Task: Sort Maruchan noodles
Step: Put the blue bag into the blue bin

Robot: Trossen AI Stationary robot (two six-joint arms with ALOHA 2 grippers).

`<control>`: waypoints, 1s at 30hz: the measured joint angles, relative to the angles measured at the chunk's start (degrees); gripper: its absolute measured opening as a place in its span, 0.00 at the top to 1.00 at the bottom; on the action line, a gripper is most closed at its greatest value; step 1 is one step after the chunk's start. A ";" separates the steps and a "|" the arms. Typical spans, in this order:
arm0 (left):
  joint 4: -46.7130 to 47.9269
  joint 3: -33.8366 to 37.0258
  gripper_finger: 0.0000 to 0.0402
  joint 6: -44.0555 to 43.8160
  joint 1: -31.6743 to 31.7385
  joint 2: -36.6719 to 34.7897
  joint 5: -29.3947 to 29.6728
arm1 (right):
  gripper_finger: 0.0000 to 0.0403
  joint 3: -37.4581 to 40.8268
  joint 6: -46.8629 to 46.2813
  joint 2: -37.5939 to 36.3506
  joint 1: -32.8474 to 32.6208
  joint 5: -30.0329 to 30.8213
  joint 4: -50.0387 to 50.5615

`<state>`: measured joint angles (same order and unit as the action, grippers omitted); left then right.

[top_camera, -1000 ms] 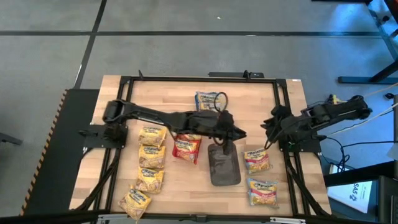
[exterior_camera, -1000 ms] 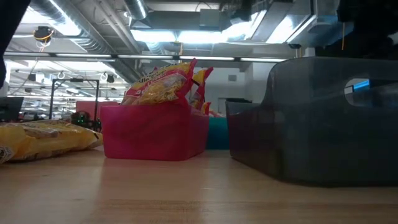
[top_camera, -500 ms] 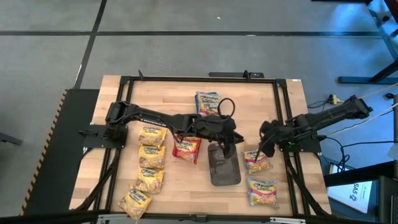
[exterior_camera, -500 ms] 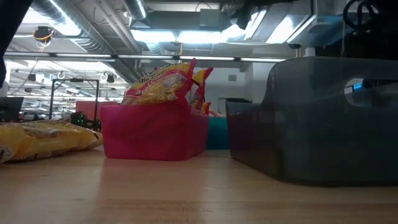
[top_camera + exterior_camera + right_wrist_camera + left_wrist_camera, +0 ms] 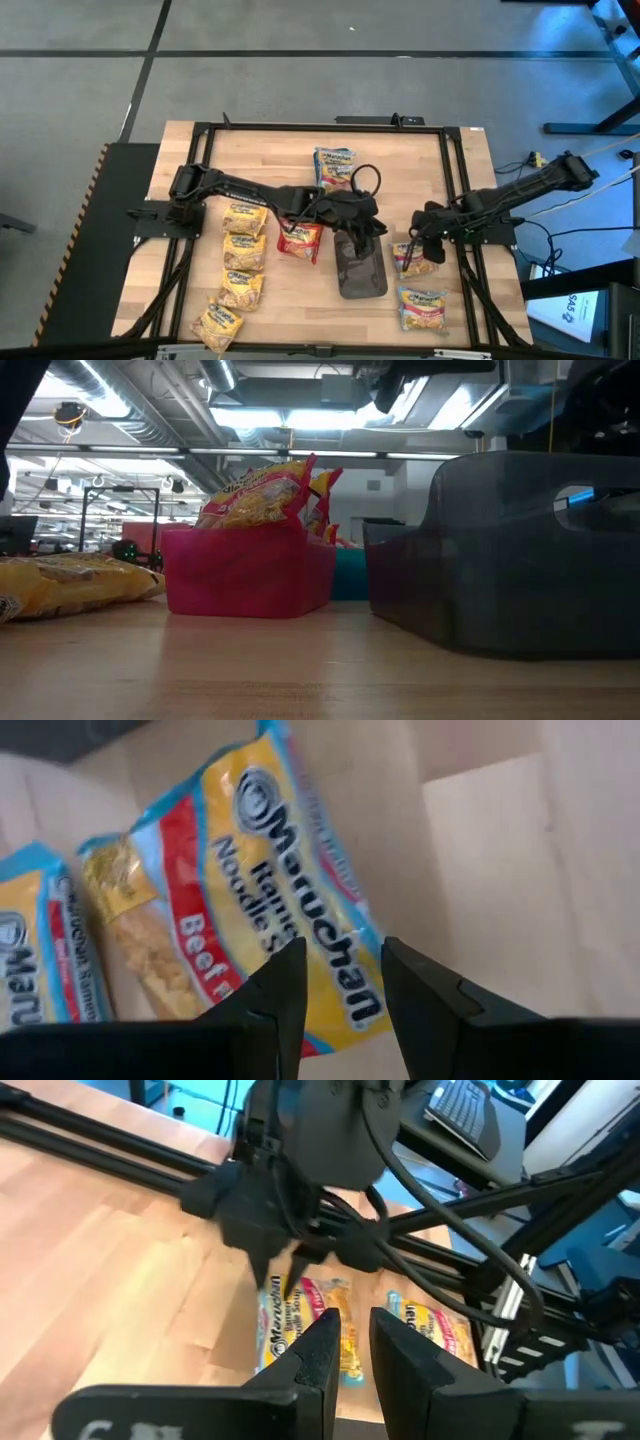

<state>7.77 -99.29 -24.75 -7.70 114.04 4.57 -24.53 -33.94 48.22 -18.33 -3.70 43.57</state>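
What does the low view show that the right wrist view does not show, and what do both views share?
Only the low view shows the pink tray with packets standing in it, the dark grey tray, a yellow packet lying at the side, and the room behind. Only the right wrist view shows the right gripper, its fingers a little apart with nothing between them, directly over a blue-edged beef packet, with a second similar packet beside it. Both show Maruchan packets and the wooden table.
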 joint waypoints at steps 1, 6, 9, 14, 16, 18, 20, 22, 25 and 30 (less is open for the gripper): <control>0.05 0.00 0.87 0.00 0.03 0.00 0.00 | 0.68 0.00 0.16 0.86 -0.01 -0.52 -0.43; 0.53 0.00 0.87 -0.04 -0.02 0.00 0.01 | 0.68 0.00 1.23 5.41 0.00 -0.71 -1.31; 0.58 0.00 0.87 -0.08 -0.11 -0.02 0.00 | 0.68 0.00 1.26 8.51 0.00 -0.44 -3.71; 0.82 0.00 0.87 -0.13 -0.31 -0.02 0.03 | 0.70 -0.04 -0.13 12.01 0.00 -0.46 -8.71; 1.07 0.00 0.87 -0.13 -0.35 -0.02 -0.01 | 0.75 -0.04 -0.41 12.30 -0.02 -0.49 -9.77; 1.43 0.00 0.87 -0.15 -0.31 -0.02 0.02 | 0.81 -0.04 -0.78 12.34 0.00 -0.41 -10.16; 2.58 0.00 0.87 -0.16 -0.31 -0.02 0.24 | 0.89 -0.04 -1.59 12.31 -0.01 -0.36 -9.69; 3.26 0.02 0.87 -0.17 -0.31 -0.02 0.27 | 0.97 -0.07 -1.84 12.28 -0.02 -0.30 -8.65; 4.11 0.02 0.87 -0.17 -0.31 -0.02 0.27 | 0.97 -0.17 -2.93 12.24 -0.02 0.55 -7.20; 6.77 0.02 0.87 -0.24 -0.33 -0.02 0.28 | 0.99 -0.85 -3.51 11.43 -0.04 4.09 -3.66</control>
<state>14.54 -99.26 -24.99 -8.03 114.02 4.85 -25.38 -37.45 59.65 -18.37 0.39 39.90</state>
